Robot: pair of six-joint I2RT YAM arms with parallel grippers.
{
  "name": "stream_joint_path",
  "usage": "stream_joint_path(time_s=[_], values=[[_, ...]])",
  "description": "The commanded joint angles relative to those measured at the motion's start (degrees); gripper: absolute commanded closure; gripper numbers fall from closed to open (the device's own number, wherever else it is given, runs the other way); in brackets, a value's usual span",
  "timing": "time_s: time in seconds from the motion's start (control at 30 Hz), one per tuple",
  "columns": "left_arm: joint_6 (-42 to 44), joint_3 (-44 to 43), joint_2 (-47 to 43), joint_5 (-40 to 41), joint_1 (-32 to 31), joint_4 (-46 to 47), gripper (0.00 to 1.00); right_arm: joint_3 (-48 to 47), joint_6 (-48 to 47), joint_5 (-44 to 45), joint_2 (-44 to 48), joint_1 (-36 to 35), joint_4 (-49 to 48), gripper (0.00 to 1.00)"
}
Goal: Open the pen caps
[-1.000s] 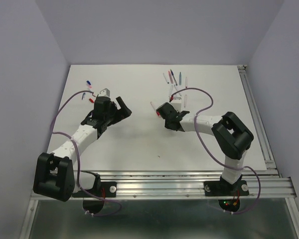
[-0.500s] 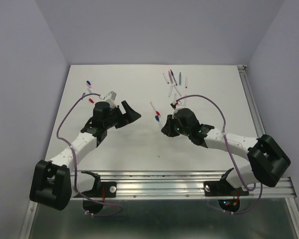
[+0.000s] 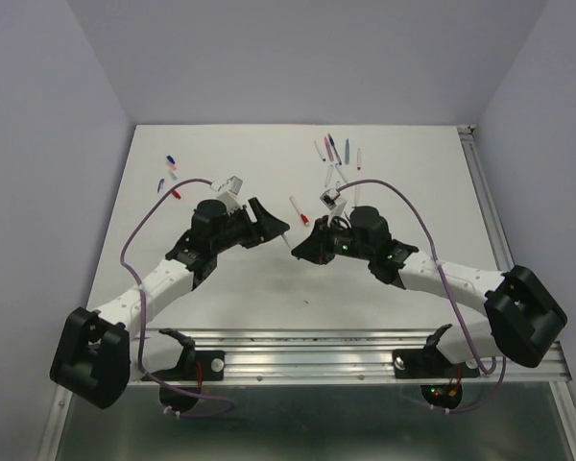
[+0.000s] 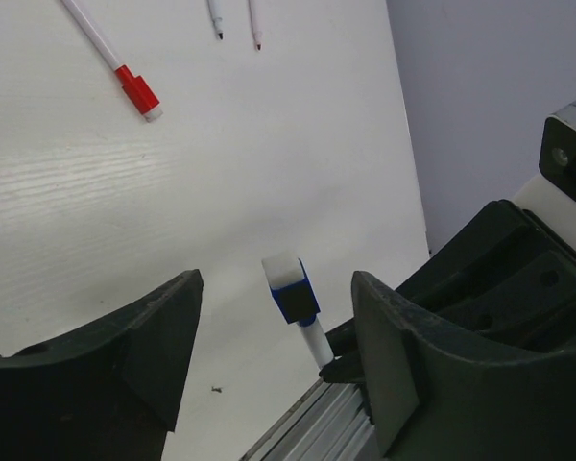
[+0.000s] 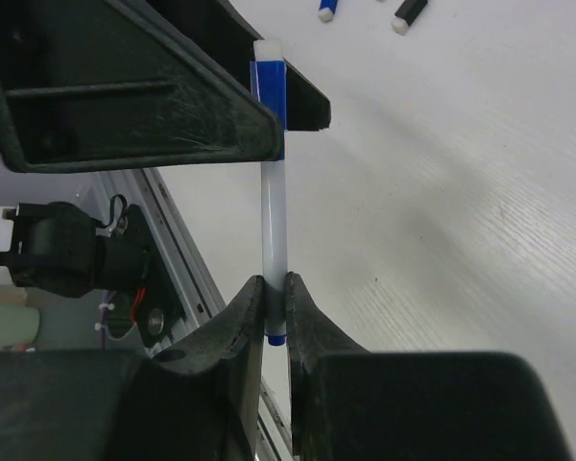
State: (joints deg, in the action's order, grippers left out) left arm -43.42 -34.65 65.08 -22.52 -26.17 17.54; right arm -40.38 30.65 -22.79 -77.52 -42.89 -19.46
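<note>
Pinching pen (image 5: 275, 230), right gripper (image 5: 276, 293); left gripper (image 4: 274, 293) straddling blue cap (image 4: 296, 300).

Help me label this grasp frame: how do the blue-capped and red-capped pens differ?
The blue-capped pen is pinched in the right end effector, held off the table; the red-capped pen lies flat on the table. Its cap is blue, the other pen's red. Both have white barrels, caps on.

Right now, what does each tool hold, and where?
The right tool pinches the white pen by its barrel's tail end. The left tool holds nothing; open around the blue cap.
</note>
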Motion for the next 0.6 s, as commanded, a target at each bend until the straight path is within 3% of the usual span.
stream_joint_path(time_s=[0.0,0.03,0.13,0.27,0.37,0.5,0.57], values=[[-0.97,-0.50,0.22,0.90,-1.25,3.38,0.33,1.18,0.99,-4.11,1.14,-0.61,-5.76,0.96],[-0.88,-0.59,0.40,0.99,-1.34,3.46,0.50,1.27,1.16,-4.28,1.14,-0.61,-5.76,0.96],[-0.97,-0.59,0.49,1.08,-1.51,3.47,0.77,1.45,1.42,-4.11,1.31,-0.61,-5.67,0.96],[-1.23,-0.59,0.40,1.08,-1.86,3.38,1.00,1.45,1.95,-3.58,0.79,-0.61,-6.02,0.92],[-1.58,-0.50,0.40,1.52,-2.39,3.55,1.00,0.66,1.87,-3.67,0.00,-0.70,-6.38,0.85],[-2.11,-0.33,0.31,2.31,-2.92,3.64,1.00,-1.45,0.73,-4.28,-1.58,-0.70,-5.50,0.65],[-2.46,-0.15,0.14,2.66,-3.09,3.73,1.00,-2.85,-0.15,-4.28,-2.11,-0.70,-5.41,0.59]])
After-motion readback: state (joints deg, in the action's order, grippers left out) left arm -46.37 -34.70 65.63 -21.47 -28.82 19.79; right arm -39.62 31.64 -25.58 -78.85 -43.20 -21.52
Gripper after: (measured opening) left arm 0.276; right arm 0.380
